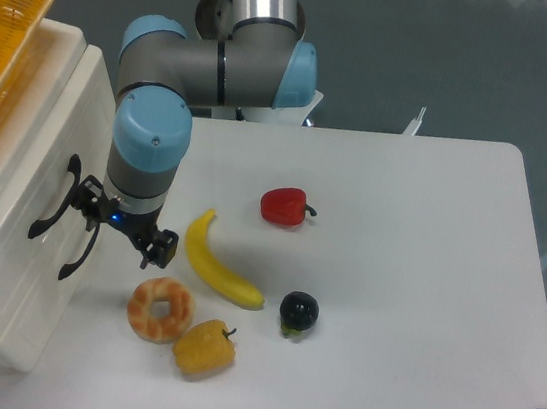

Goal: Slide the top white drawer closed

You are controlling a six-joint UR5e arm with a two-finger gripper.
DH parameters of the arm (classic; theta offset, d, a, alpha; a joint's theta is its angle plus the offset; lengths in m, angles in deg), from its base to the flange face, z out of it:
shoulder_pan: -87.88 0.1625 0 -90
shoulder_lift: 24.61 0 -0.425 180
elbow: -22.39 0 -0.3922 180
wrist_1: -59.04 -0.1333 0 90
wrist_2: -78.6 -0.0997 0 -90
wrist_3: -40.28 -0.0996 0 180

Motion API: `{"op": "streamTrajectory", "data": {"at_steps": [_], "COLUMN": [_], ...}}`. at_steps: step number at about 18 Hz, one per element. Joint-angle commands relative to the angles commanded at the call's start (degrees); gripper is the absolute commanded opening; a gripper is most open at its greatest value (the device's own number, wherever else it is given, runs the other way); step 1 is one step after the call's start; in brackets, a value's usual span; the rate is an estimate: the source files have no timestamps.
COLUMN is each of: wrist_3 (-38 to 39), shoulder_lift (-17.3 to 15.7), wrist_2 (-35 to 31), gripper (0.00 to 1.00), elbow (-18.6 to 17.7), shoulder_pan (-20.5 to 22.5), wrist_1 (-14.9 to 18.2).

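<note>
White plastic, glossy: the top white drawer point(32, 158) sits left of my fingers, its black handle point(55, 198) just beside the near fingertip. I read the gripper point(117, 231) as spread wide, holding nothing. Banana point(217, 263) right of fingers; doughnut point(161, 309) below them.

Bright, even overhead light, soft short shadows beside objects, mild glare on the table point(424, 285), focus sharp.

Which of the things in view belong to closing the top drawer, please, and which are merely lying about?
Part of the job:
top white drawer
claw, right by the drawer fronts' black handles

Just lying about:
banana
red pepper
doughnut
yellow pepper
dark round fruit
yellow wicker basket
lower white drawer
</note>
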Motion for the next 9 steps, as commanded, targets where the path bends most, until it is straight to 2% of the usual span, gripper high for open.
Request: {"op": "streamTrajectory", "data": {"at_steps": [3, 9], "wrist_3": [-4.48, -13.88], "shoulder_lift": [-0.71, -2.20], "wrist_2": [0.00, -0.52], "gripper": [1.00, 1.00], "elbow": [0.97, 2.55], "shoulder_pan": [2.90, 11.42], "wrist_1": [-0.09, -0.09]}}
